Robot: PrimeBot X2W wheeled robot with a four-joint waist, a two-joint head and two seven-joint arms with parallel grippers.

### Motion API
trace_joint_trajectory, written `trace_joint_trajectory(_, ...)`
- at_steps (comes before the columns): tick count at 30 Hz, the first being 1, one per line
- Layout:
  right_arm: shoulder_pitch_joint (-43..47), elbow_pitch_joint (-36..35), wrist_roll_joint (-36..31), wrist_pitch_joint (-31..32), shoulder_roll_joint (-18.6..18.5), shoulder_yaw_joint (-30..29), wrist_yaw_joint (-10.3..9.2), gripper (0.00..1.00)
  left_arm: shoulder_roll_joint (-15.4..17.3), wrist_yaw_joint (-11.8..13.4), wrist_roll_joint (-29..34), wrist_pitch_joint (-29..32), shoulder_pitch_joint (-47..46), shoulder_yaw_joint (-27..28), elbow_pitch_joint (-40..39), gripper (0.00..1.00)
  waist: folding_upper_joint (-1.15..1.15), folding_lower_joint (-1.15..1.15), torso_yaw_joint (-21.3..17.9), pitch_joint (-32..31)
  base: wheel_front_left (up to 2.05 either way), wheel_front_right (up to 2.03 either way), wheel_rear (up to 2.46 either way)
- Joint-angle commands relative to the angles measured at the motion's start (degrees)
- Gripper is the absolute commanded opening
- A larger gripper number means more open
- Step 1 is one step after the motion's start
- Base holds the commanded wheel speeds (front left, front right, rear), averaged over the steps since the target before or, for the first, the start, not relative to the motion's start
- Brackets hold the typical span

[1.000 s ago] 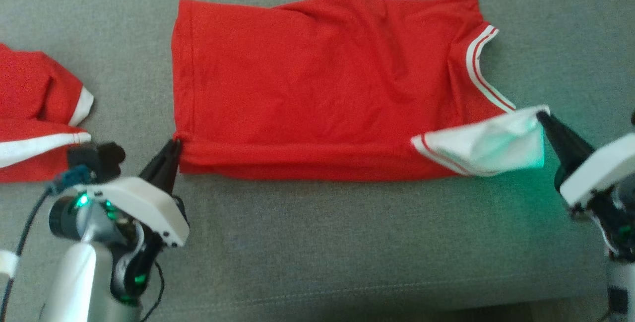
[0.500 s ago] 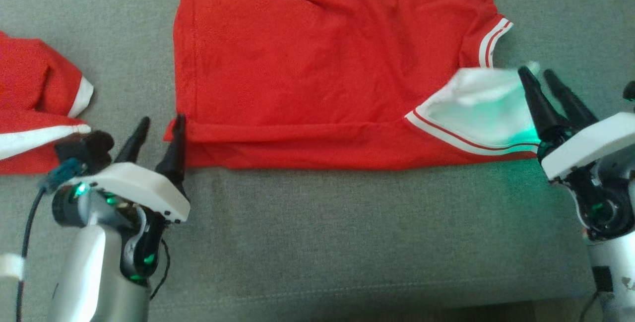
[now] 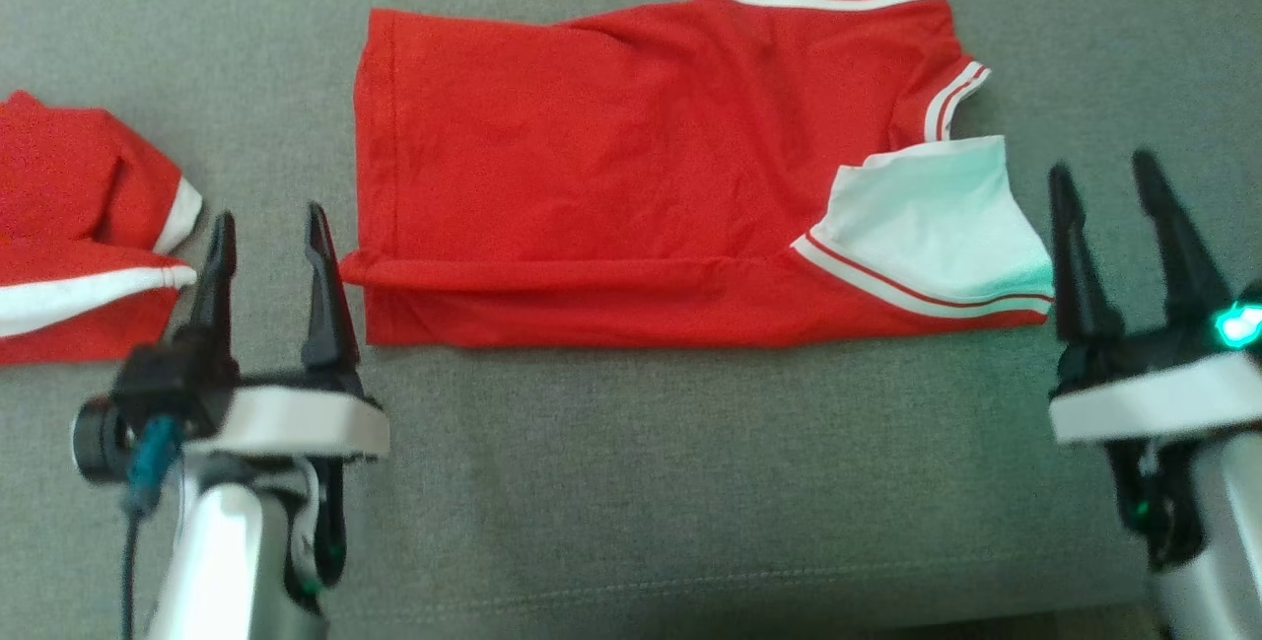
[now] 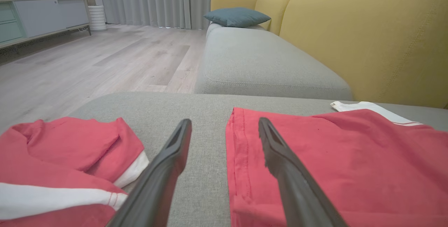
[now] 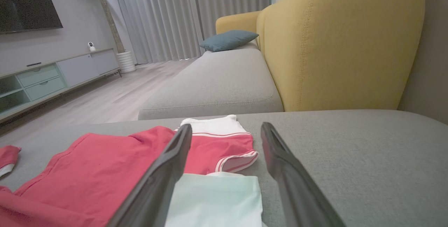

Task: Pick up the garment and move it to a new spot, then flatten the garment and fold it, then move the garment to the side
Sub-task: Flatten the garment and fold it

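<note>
The grey seat cushion (image 3: 631,482) is the biggest thing here and carries everything. On its middle, reaching toward its back edge, lies the garment (image 3: 611,157), a red shirt with white sleeves. It is spread nearly flat, with its hem toward the cushion's left end and its neck toward the right end. At the left end of the cushion lies a second red garment (image 3: 69,226), bunched, apart from the first one. Over the front part of the cushion, the left pincer (image 3: 270,216) stands wide and holds nothing, just beside the hem corner. Toward the cushion's right end, the right pincer (image 3: 1102,165) is also wide and empty, just beside the white sleeve (image 3: 927,226), which lies turned in over the red body. Along the side nearest the cushion's front, a narrow strip of cloth (image 3: 592,280) seems folded over. I judge the shirt to be light, soft and limp. It will sag and wrinkle if lifted at one point, and thin cloth can slip out of the fingers. It is better to take it at two far corners, at the hem corner and at the shoulder by the sleeve, pinching all layers together.
</note>
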Motion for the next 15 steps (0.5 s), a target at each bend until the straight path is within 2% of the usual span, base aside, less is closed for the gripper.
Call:
trace_joint_trajectory(1, 1.4, -2.9, -1.4, -0.9, 0.1, 0.2, 0.37, 1.00, 0.4, 0.7, 1.0, -0.8, 0.6, 1.4, -2.8, 1.00, 0.00, 0.00, -0.4, -1.0, 0.00, 0.00, 0.00)
trace_joint_trajectory(6, 6.6, -5.9, -4.0, -0.3, 2.3, -1.1, 0.37, 1.00, 0.2, 2.1, 2.7, -1.1, 5.1, 0.4, -5.0, 1.00, 0.00, 0.00, -0.7, -2.7, 0.00, 0.00, 0.00)
trace_joint_trajectory(15, 10.2, -8.0, -5.5, 2.0, 4.3, -2.2, 0.37, 1.00, 0.0, 2.2, 3.0, -1.2, 8.1, -0.5, -5.0, 1.00, 0.00, 0.00, -0.9, -4.0, 0.00, 0.00, 0.00)
